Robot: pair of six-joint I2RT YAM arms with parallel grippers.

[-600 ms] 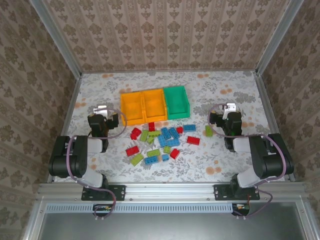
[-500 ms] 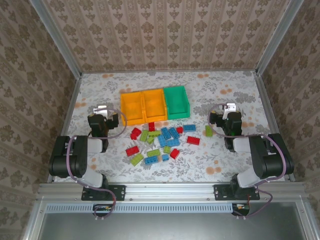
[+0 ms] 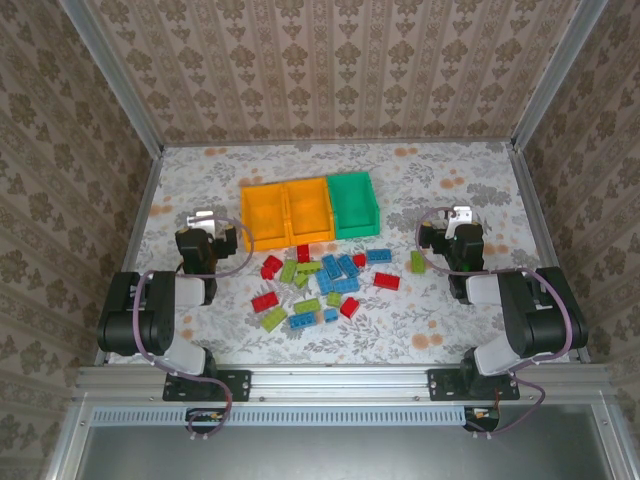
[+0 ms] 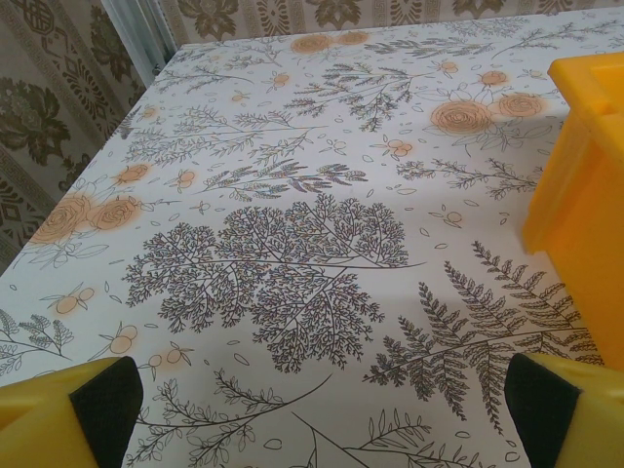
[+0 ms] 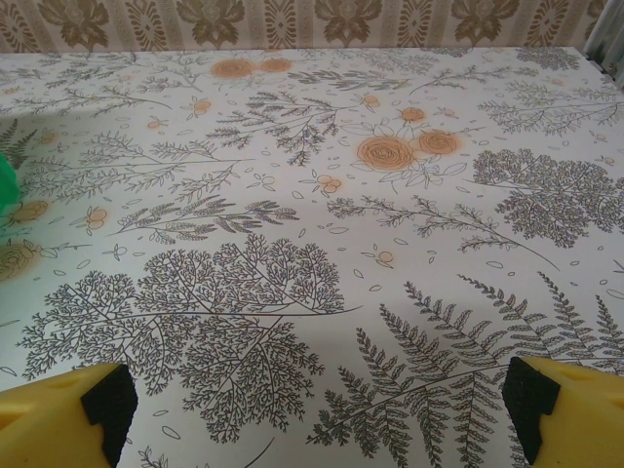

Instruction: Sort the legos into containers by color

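Note:
Several red, blue and lime green legos (image 3: 330,282) lie scattered on the flowered table in front of the containers. Two orange-yellow bins (image 3: 288,211) and one green bin (image 3: 356,204) stand in a row at mid-table. My left gripper (image 3: 203,222) rests left of the bins, open and empty; in the left wrist view its gap (image 4: 322,409) frames bare tablecloth, with an orange-yellow bin wall (image 4: 585,195) at the right. My right gripper (image 3: 456,219) sits right of the pile, open and empty, its gap (image 5: 317,414) over bare cloth. A green lego (image 3: 417,261) lies just left of the right arm.
Metal frame rails (image 3: 140,200) and patterned walls enclose the table on three sides. The tablecloth (image 3: 420,180) behind and beside the bins is bare. A sliver of the green bin (image 5: 6,180) shows at the right wrist view's left edge.

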